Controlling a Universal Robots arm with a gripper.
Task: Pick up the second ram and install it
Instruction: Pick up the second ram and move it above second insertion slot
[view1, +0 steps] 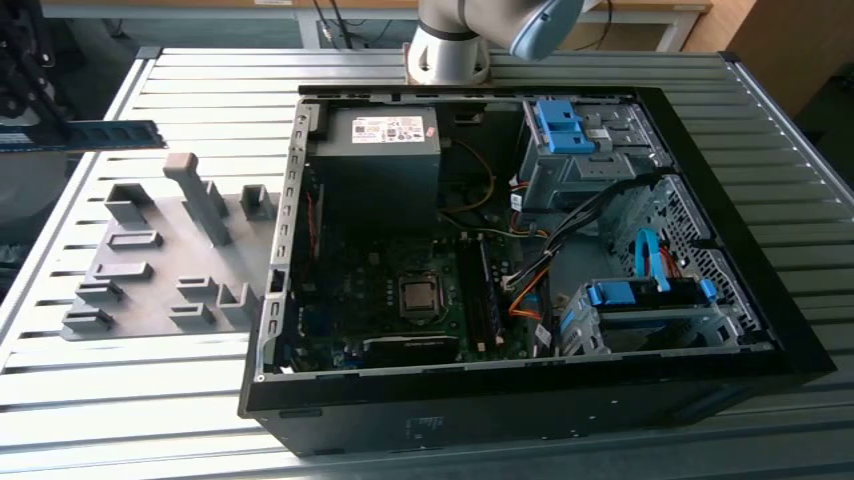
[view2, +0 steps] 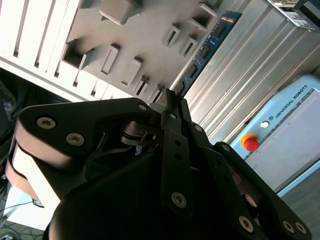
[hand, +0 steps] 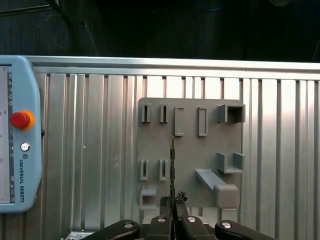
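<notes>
Blue RAM stick (view1: 104, 134) is clamped edge-on in the gripper (hand: 173, 201), projecting straight ahead of the fingertips, with the grey holder plate (hand: 190, 150) beyond it.

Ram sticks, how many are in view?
1. The ram is clamped in the gripper, held off the table at the exterior view's left, near the grey holder plate. Another may sit hidden inside the case.

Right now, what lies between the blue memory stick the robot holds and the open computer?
In the exterior view, the grey holder plate with its upright blocks sits between the held ram and the computer case.
</notes>
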